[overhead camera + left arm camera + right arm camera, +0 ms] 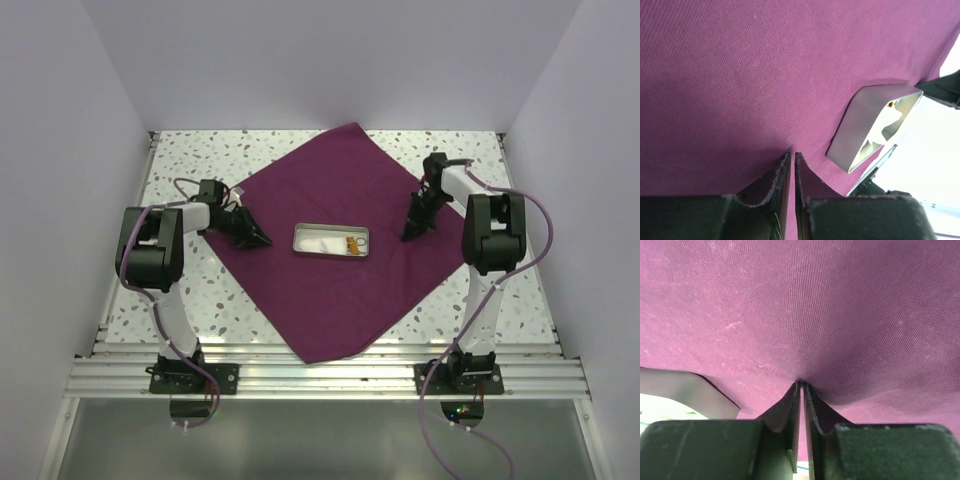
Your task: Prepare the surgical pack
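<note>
Top external shows the cloth (330, 290) diamond-wise, the tray (331, 256) lengthwise left-right.

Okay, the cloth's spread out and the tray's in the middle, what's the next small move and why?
Probably lift both grippers off the purple cloth. The left gripper and right gripper sit mid-cloth on either side of the tray, fingers almost together, tips puckering the fabric. The cloth lies flat, so wrapping likely starts from a corner.

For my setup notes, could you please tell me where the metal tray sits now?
Top view: the metal tray sits centred on the purple cloth, between the left end effector and the right end effector.
</note>
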You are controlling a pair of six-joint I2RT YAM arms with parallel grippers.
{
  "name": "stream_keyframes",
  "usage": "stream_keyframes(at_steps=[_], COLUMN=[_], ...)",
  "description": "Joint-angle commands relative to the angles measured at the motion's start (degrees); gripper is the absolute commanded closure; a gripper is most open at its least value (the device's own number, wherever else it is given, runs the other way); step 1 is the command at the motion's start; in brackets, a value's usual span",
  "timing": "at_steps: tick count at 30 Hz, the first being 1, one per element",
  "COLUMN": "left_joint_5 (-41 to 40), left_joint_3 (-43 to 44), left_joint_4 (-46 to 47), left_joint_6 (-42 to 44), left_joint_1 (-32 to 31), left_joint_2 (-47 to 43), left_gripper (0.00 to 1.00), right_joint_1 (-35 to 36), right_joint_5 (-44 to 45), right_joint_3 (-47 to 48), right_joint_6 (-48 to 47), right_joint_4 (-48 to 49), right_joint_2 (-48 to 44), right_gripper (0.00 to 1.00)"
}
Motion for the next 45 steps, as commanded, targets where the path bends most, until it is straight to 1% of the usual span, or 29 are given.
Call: stream_keyframes(at_steps=[1,4,7,8,10,11,12,13,14,16,18,20,21,22,23,24,25,26,27,28,30,31,32,34,36,38,41,42,45], left_joint_5=[-4.42,-3.99,-3.98,-4.07,-4.25,-4.16,-4.07,-4.25,-4.86,-6.52,-7.85,-9.95,-10.48,-11.10,-11.19,-11.19,-11.28,-10.93,-10.75,-10.32,-10.14,-10.14,-10.14,-9.96,-9.79,-9.96,-9.17,-8.82,-8.12], left_joint_3=[-3.45,-2.76,-2.05,-2.22,-3.19,-3.45,-3.72,-3.89,-3.81,-3.46,-2.06,-1.52,-1.26,-1.17,-1.52,-1.52,-1.70,-2.05,-2.40,-2.75,-3.89,-4.16,-4.51,-4.51,-4.51,-4.42,-4.60,-4.69,-5.56], left_joint_4=[0.11,0.03,-0.94,-1.29,-1.55,-1.82,-2.08,-2.52,-2.87,-4.70,-7.25,-8.40,-9.02,-9.11,-9.11,-9.37,-9.46,-9.47,-9.20,-9.03,-8.76,-8.67,-8.59,-8.76,-9.55,-10.25,-10.96,-10.61,-8.95], left_joint_6=[1.71,2.06,2.33,2.33,2.42,2.50,2.51,2.85,3.03,3.99,5.22,5.58,5.58,5.58,5.49,5.15,5.06,4.88,4.44,4.09,3.30,3.12,2.95,2.77,3.20,3.65,3.47,3.12,2.24], left_joint_1=[0.00,0.00,0.00,0.00,0.00,0.00,0.00,0.00,0.00,0.00,0.00,0.00,0.00,0.00,0.00,0.00,0.00,0.00,-0.09,-0.09,-0.09,-0.09,-0.09,-0.18,-0.18,-0.18,-0.26,-0.44,-1.06], left_joint_2=[1.05,1.13,0.08,-0.44,-2.29,-2.90,-4.30,-5.36,-7.54,-9.93,-12.83,-15.72,-16.52,-17.40,-18.54,-18.81,-19.16,-19.52,-19.69,-19.87,-20.66,-20.92,-21.36,-21.71,-22.24,-22.77,-23.99,-24.44,-26.02], left_gripper=[0.87,0.87,0.87,0.87,0.85,0.83,0.75,0.71,0.66,0.62,0.58,0.57,0.57,0.57,0.57,0.57,0.57,0.57,0.57,0.57,0.58,0.59,0.59,0.59,0.59,0.58,0.59,0.58,0.59], right_joint_1=[-1.00,-0.92,-0.56,-0.21,0.40,0.75,1.54,2.24,3.55,5.67,9.53,13.91,15.33,16.65,19.45,20.35,21.05,22.10,22.55,22.81,23.52,23.78,25.09,26.94,30.27,32.91,34.41,34.77,36.70], right_joint_5=[8.82,8.55,7.85,6.89,6.01,5.66,4.44,3.73,3.02,2.23,2.31,2.40,1.27,-1.96,-4.43,-6.72,-11.87,-14.01,-15.51,-18.31,-19.92,-20.71,-22.54,-22.30,-20.20,-19.31,-13.87,-11.25,-5.27], right_joint_3=[-2.53,-1.57,0.54,1.24,2.03,2.65,2.56,1.43,0.55,-3.56,-7.17,-13.32,-15.61,-20.59,-23.25,-25.71,-30.00,-32.48,-34.94,-40.45,-45.31,-49.43,-51.47,-55.96,-59.37,-61.67,-65.98,-68.60,-72.30], right_joint_6=[-1.95,-1.86,-2.39,-2.65,-2.56,-2.82,-3.00,-3.18,-3.79,-4.84,-5.72,-6.86,-7.31,-8.01,-8.10,-7.75,-6.53,-5.65,-4.33,-0.67,3.65,8.29,10.77,17.02,20.71,27.82,37.31,43.26,52.33], right_joint_4=[2.71,2.72,1.40,0.88,-0.18,-1.93,-2.73,-3.43,-4.65,-6.15,-6.69,-7.13,-6.61,-4.77,-3.62,-2.83,-3.26,-2.91,-1.78,2.84,7.79,12.16,14.64,18.88,20.89,26.34,29.59,33.61,38.29], right_joint_2=[2.27,2.18,1.48,0.09,-1.50,-3.60,-4.84,-6.59,-9.91,-14.14,-20.80,-25.56,-30.29,-33.03,-35.15,-37.61,-38.07,-38.51,-39.90,-43.92,-48.86,-52.27,-53.35,-54.76,-55.73,-57.66,-61.25,-62.23,-65.84], right_gripper=[0.86,0.82,0.74,0.64,0.54,0.49,0.41,0.38,0.37,0.32,0.29,0.26,0.26,0.26,0.26,0.26,0.27,0.28,0.27,0.26,0.25,0.24,0.23,0.23,0.22,0.21,0.16,0.16,0.16])
